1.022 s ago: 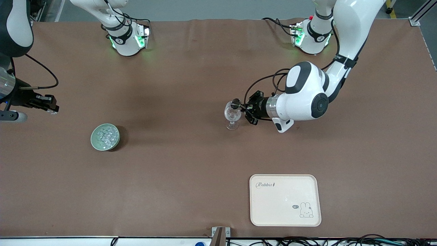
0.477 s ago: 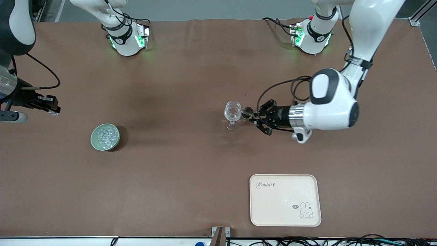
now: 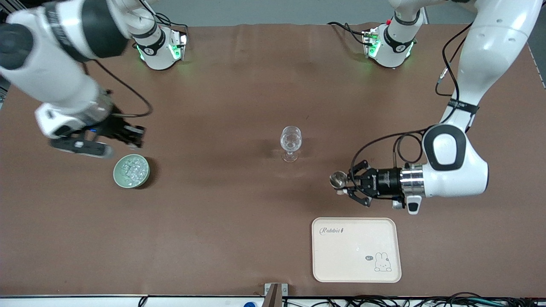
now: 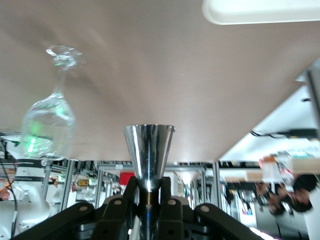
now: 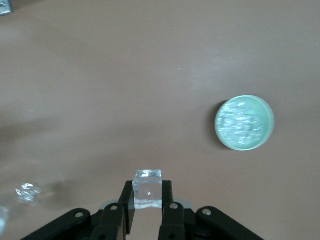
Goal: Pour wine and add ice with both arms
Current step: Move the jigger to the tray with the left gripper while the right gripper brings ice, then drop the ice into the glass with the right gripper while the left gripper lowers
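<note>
A clear stemmed wine glass stands mid-table; it also shows in the left wrist view. My left gripper is shut on a small silver metal measuring cup, held over the table between the glass and the tray. My right gripper is shut on one clear ice cube and hangs over the table beside the pale green bowl. The bowl holds several more ice cubes.
A cream tray with a rabbit print lies near the front edge, toward the left arm's end; its edge shows in the left wrist view. Both arm bases stand along the table's farthest edge.
My left gripper drew away from the glass with the metal cup and swung toward the tray. My right gripper came in from the table's end to beside the bowl, carrying the ice cube.
</note>
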Robot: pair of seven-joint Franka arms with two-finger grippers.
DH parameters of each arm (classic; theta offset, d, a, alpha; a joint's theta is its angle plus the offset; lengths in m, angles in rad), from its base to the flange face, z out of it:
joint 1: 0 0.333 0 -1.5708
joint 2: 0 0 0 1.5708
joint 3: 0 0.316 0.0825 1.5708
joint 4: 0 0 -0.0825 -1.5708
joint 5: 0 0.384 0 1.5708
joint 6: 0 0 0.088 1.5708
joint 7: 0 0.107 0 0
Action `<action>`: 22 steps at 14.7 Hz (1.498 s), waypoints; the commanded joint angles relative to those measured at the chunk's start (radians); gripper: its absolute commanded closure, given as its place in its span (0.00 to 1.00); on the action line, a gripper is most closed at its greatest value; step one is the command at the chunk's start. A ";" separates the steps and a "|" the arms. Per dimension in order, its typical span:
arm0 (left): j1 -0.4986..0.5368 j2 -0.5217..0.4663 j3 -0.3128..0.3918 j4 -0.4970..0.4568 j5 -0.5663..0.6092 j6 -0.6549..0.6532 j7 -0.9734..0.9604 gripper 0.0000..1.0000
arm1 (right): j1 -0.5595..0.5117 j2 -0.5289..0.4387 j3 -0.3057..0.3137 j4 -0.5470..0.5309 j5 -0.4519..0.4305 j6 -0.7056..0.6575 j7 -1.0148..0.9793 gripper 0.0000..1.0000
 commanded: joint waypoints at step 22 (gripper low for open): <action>0.114 0.432 0.070 0.268 -0.281 0.132 0.266 0.99 | 0.495 0.428 -0.011 0.302 0.010 0.202 0.769 1.00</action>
